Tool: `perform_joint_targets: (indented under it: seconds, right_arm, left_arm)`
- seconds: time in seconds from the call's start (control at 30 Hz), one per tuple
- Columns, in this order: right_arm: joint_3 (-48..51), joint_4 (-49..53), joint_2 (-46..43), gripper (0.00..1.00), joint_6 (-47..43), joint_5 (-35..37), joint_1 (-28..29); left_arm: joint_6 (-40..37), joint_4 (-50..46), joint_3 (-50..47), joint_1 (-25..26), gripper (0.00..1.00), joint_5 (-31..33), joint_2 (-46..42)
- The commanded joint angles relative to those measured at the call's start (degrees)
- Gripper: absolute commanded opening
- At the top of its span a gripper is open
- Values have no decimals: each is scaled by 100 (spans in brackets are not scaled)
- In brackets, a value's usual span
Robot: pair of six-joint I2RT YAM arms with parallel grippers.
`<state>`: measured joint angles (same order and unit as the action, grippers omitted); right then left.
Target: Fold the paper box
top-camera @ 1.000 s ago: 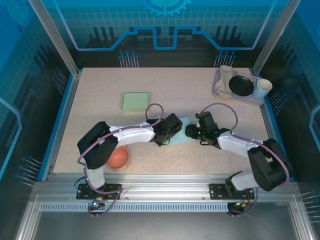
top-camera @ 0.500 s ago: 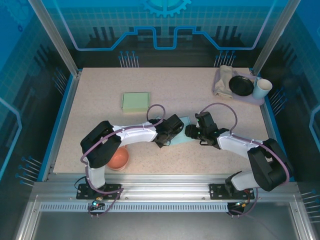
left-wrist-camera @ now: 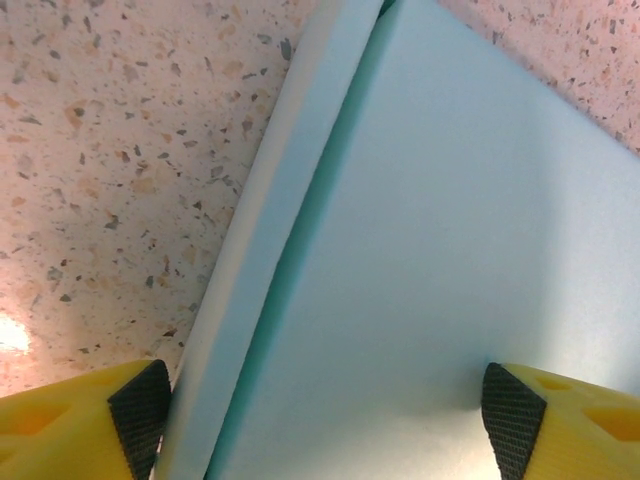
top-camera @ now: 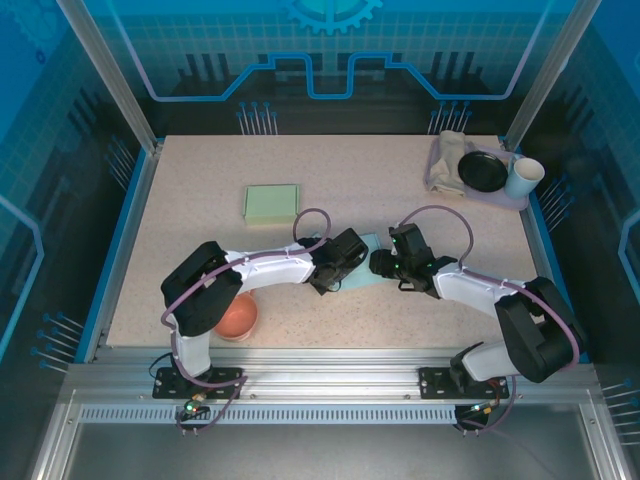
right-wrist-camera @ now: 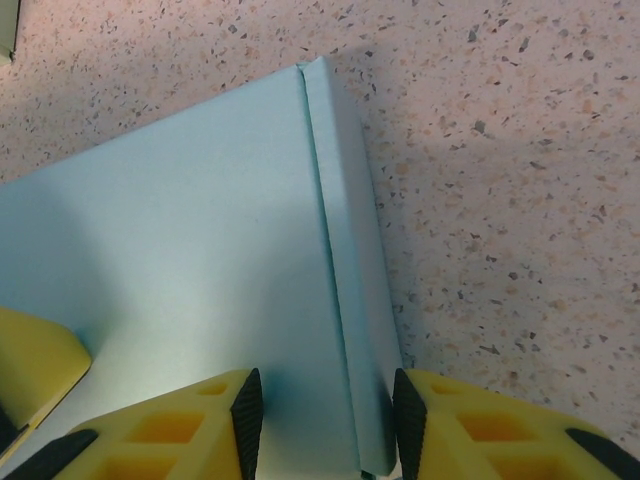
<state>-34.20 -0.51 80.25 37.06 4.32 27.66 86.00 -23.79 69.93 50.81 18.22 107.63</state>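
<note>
Pale-blue box, top: flat on table, between left jaws and right jaws.
Left wrist: left jaws spread wide astride flap; closing off-crease could crumple it.
Right wrist: right jaws straddle folded edge, grip unclear; box might skid.

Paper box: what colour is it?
The paper box is pale blue, clearest from the right wrist.

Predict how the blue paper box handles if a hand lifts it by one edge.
Probably floppy: the paper box is a shallow box with a lid panel between raised end walls. Likely light, so a push may slide it on the smooth table. Flat, so it won't roll.
</note>
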Motion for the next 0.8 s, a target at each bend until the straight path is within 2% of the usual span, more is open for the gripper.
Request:
perform_joint_targets:
  seconds: [0.0, 0.2, 0.6, 0.77]
  right_arm:
    - [-124, 161, 71, 41, -59, 77, 134]
    - [-121, 166, 52, 41, -58, 112, 169]
    - [-116, 210, 40, 41, 30, 168, 238]
    - [47, 113, -90, 41, 540, -4, 391]
  left_arm:
    - [154, -237, 161, 52, 82, 95, 45]
    - [230, -300, 187, 43, 76, 165, 116]
    - [279, -622, 389, 54, 80, 165, 116]
    - [-184, -674, 676, -31, 78, 331, 278]
